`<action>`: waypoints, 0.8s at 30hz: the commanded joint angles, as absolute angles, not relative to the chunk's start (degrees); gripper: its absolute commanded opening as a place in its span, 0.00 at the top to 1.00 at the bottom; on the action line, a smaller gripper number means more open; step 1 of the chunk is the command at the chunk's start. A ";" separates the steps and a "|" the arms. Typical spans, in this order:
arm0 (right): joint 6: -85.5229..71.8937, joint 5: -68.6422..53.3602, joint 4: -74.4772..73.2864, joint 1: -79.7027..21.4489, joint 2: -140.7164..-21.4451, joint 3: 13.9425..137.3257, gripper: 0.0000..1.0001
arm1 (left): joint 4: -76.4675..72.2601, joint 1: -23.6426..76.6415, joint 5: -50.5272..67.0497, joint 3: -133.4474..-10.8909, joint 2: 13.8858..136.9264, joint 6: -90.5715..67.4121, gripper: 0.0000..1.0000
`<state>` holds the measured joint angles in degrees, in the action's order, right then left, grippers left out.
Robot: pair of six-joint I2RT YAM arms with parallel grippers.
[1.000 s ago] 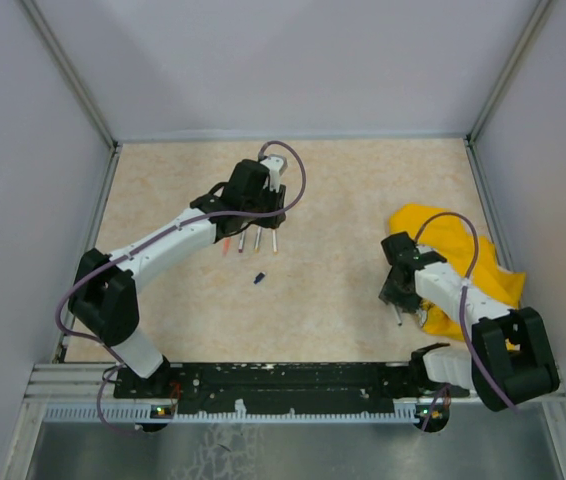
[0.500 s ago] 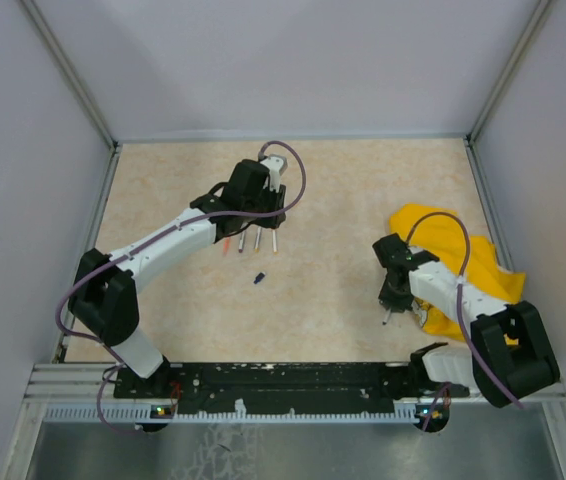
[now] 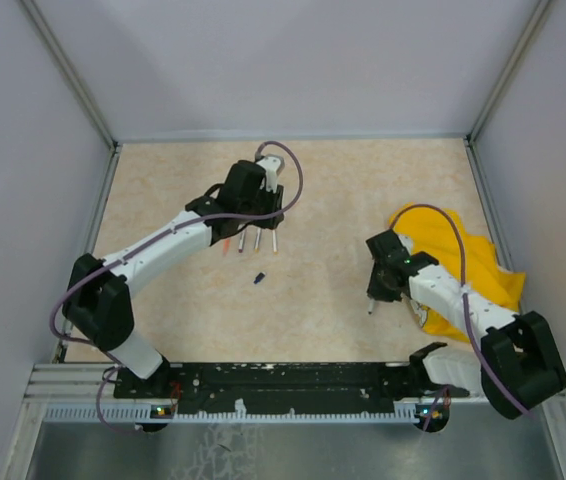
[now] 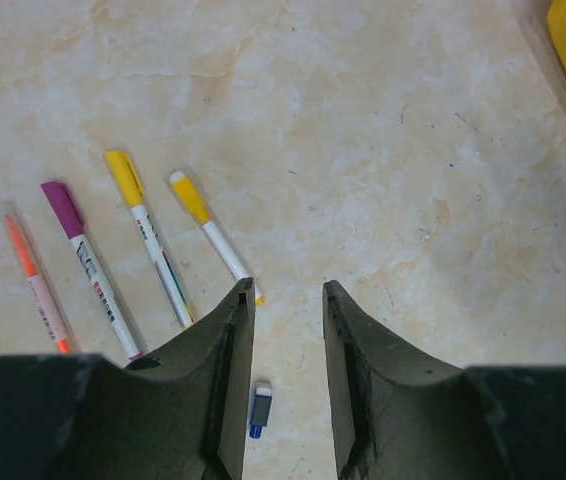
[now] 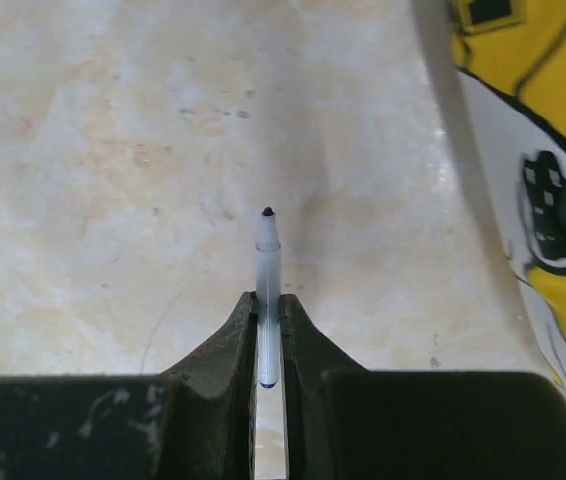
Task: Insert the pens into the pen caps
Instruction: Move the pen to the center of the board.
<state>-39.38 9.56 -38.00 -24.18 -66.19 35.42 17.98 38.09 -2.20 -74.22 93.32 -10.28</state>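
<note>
**Last pen in hand, its cap loose on the table**

Rightward of centre, the right gripper (image 5: 268, 298) has slid off towards 9 o'clock, away from the crumpled yellow printed cloth (image 3: 458, 250), and its jaws have come together on a thin clear-barrelled marker pen (image 5: 267, 255), dark tip bare and pointing forward. The left arm has barely shifted.

The left gripper (image 4: 286, 292) hangs with its jaws apart and nothing between them. To its left a row lies on the beige marbled table (image 3: 343, 190): an orange-pink pen (image 4: 35, 290), a purple-capped white pen (image 4: 91, 275), a yellow-capped white pen (image 4: 148, 235) and a second yellow-capped pen (image 4: 213, 235). All four look capped already, though the orange one is hard to judge. A stubby dark blue plastic cap (image 4: 260, 408) lies alone at 6 o'clock of the row, well apart from the held pen. Only that pair seems left to join.
</note>
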 commanded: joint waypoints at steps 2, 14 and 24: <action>-36.44 8.94 -31.41 -30.23 -71.24 42.74 1.00 | 15.02 37.41 -3.87 -72.72 88.08 -9.40 0.61; -33.22 12.50 -29.50 -41.82 -93.39 58.63 1.00 | 9.15 35.86 -8.47 -66.49 80.20 -10.63 0.57; -32.57 12.31 -31.93 -43.59 -99.57 60.94 0.87 | 9.32 35.77 -9.23 -66.38 80.07 -10.18 0.57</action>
